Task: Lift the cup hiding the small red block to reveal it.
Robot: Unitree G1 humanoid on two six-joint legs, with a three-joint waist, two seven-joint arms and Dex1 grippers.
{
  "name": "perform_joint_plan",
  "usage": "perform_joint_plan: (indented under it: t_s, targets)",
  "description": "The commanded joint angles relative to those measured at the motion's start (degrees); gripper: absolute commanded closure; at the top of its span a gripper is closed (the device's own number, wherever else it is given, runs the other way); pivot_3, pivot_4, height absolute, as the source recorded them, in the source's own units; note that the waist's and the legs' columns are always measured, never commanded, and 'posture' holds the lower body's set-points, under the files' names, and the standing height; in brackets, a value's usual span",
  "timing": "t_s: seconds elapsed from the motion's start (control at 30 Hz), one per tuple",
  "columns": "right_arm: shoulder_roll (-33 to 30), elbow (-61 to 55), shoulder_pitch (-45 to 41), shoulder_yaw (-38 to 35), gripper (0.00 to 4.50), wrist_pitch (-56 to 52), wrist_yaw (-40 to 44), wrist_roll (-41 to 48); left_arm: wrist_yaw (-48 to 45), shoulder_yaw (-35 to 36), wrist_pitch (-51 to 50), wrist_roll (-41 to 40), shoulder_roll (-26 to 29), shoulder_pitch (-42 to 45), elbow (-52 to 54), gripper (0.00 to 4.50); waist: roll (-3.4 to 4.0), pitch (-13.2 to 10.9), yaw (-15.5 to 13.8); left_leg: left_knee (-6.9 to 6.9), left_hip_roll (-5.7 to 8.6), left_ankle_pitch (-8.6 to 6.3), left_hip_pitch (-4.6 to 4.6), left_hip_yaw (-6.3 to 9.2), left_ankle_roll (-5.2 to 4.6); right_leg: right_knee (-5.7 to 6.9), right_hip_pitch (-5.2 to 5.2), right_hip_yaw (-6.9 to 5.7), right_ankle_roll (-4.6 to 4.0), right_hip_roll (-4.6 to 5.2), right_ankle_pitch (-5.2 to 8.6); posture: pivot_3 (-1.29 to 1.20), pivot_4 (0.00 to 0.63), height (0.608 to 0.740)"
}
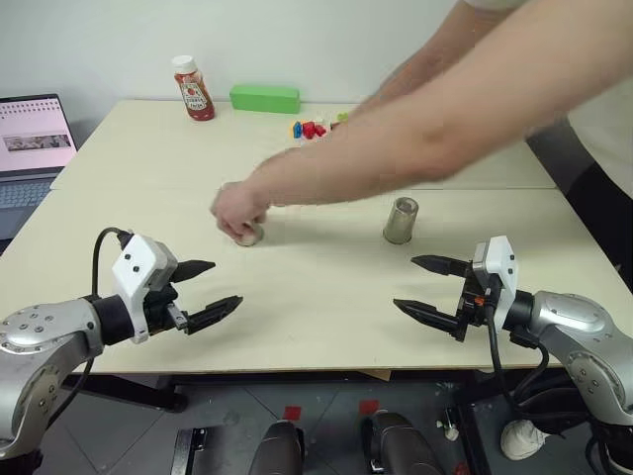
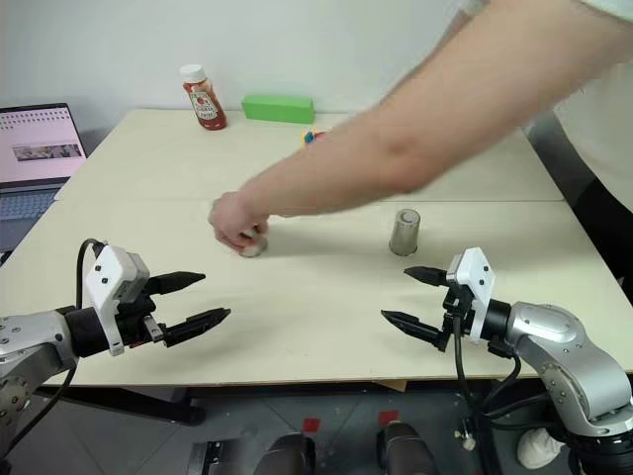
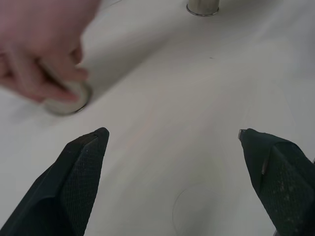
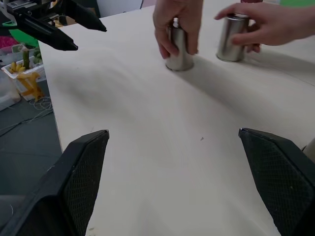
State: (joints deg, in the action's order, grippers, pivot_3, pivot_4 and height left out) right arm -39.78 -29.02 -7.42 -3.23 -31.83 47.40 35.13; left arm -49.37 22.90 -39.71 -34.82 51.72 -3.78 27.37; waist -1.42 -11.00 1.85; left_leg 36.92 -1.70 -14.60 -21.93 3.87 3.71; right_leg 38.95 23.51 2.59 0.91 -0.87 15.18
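Left eye view: a person's hand [image 1: 235, 213] slides one metal cup [image 1: 248, 235] while another cup [image 1: 401, 220] stands apart, both left gripper [image 1: 210, 290] and right gripper [image 1: 427, 288] hang open, waiting; red block hidden, so next comes choosing correctly.

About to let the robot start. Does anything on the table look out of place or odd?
Yes: a person's hand is on one cup in the middle of the table, and the right wrist view shows a second hand on another cup. Both grippers, left and right, hang open, touching nothing. Nothing is spilled or tipped.
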Motion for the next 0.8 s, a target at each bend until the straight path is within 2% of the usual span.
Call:
perform_joint_plan:
  t_s: [0.03,0.37,0.57,0.8]
  targets:
    - [-0.1,-1.7,-0.3,-0.7,0.00,0.8,0.3,0.5,0.0,0.2,0.2,-0.1,0.7,0.7,0.6,0.02,0.00,0.0,0.0,0.00,0.00,0.00,0.00,0.00,0.00,0.00,0.00,0.00,0.00,0.00,0.00,0.00,0.150,0.740]
    - [1.5,-1.1,-2.8,1.6,0.00,-1.7,-0.7,1.4,3.4,-0.2,1.5,2.2,-1.0,3.4,-3.4,0.02,0.00,0.0,0.0,0.00,0.00,0.00,0.01,0.01,0.00,0.01,0.00,-0.02,0.00,0.00,0.00,0.00,0.150,0.740]
    - [3.4,-0.4,-8.1,4.8,0.00,-5.7,-1.8,2.0,8.6,-2.5,2.3,6.7,-2.3,9.8,-11.1,0.02,0.00,0.0,0.0,0.02,0.02,0.00,0.00,0.02,0.00,0.02,0.00,-0.01,0.03,-0.01,-0.02,0.00,0.150,0.740]
    - [5.8,0.2,-13.9,7.4,0.00,-9.7,-4.4,1.8,16.0,-8.6,2.5,13.3,-5.8,20.9,-22.2,0.02,-0.01,0.0,-0.1,0.01,0.02,0.00,-0.04,0.08,0.00,0.01,0.00,-0.07,0.03,-0.01,-0.02,0.00,0.150,0.740]
